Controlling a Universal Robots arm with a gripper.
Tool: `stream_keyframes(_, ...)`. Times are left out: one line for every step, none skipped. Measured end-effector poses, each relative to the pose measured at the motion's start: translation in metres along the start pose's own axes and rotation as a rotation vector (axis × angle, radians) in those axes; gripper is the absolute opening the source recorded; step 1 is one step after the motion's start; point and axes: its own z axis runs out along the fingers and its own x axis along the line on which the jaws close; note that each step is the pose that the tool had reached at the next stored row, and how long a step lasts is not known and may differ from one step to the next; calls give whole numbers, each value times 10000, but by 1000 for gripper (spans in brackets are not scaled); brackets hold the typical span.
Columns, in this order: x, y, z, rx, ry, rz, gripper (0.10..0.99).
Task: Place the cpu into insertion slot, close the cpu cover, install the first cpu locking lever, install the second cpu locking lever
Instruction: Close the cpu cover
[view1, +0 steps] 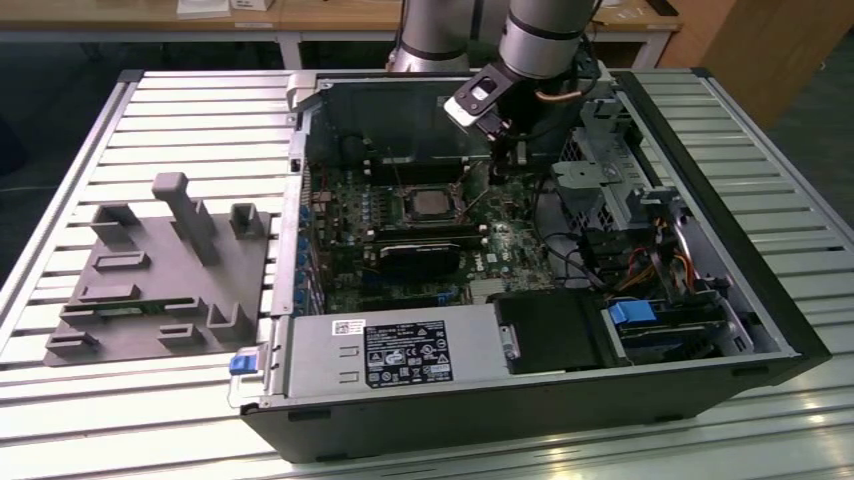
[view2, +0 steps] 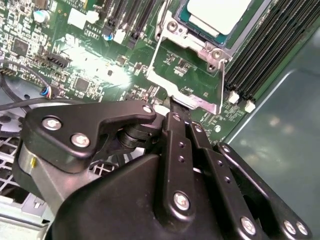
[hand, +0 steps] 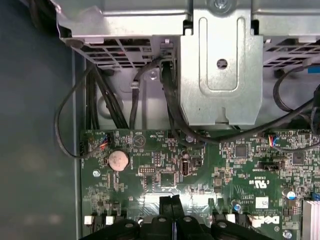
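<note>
Nearest to the wrist cameras the black fingers (view2: 172, 131) of the gripper (view2: 180, 111) (hand: 172, 201) are seen. In both wrist views they are pressed together, and nothing is seen between them. Their tips are held against the free silver edge of the cpu cover (view2: 186, 93), which is raised from the side of the insertion slot (view1: 406, 203); the green motherboard (view2: 75, 75) is seen through its cut-out. The cpu (view2: 220, 12) is seated in the slot with its grey top uncovered. In the exterior view the gripper (view1: 498, 168) is placed inside the open computer case (view1: 534, 420), just beside the slot, toward the exterior view's right.
</note>
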Motion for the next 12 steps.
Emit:
stream_keyframes(0, -16, 1, -5, 0, -1, 102)
stream_keyframes(-1, -40, 1, -12, -1, -1, 102)
stream_keyframes(-1, -62, 3, -19, 0, -1, 102)
stream_keyframes(-1, -84, 4, -25, 0, -1, 102)
stream_keyframes(-1, -106, 5, -32, 0, -1, 102)
stream_keyframes(-1, -125, 5, -38, 0, -1, 102)
stream_keyframes(-1, -146, 6, -44, 0, -1, 102)
stream_keyframes(-1, -170, 7, -51, 0, -2, 102)
stream_keyframes(0, -197, 9, -57, 0, -1, 102)
stream_keyframes(0, -224, 10, -64, 0, -1, 102)
stream_keyframes(0, -250, 11, -71, 1, -2, 102)
stream_keyframes(0, -275, 12, -78, 1, -2, 102)
